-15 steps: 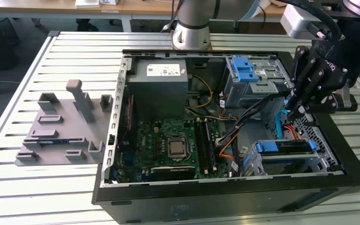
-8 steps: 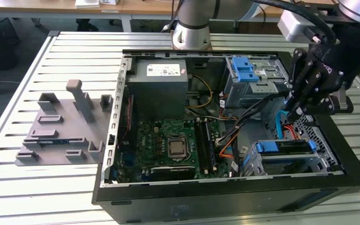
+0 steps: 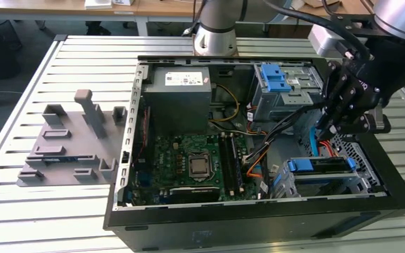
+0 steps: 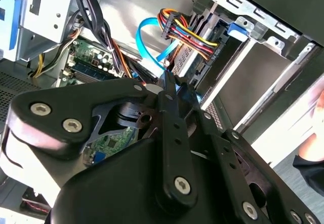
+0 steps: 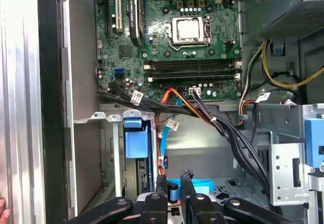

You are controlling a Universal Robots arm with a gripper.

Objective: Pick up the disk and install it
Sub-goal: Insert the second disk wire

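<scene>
The disk, edged by blue plastic rails, sits in the metal drive cage at the case's front corner on the exterior view's right. In the first wrist view the disk's blue rail tab shows at the mouth of that cage. My gripper hangs just above the cage among the cables. In the first wrist view the gripper has its two black fingertips a narrow gap apart with nothing clamped between them. A light blue cable runs behind them. In the second wrist view the fingers are seen edge on.
The open computer case lies on a slatted table. Inside are the motherboard, a grey power-supply box, an upper bay with blue brackets and cable bundles. A grey stand sits left of the case. A fingertip shows at the edge.
</scene>
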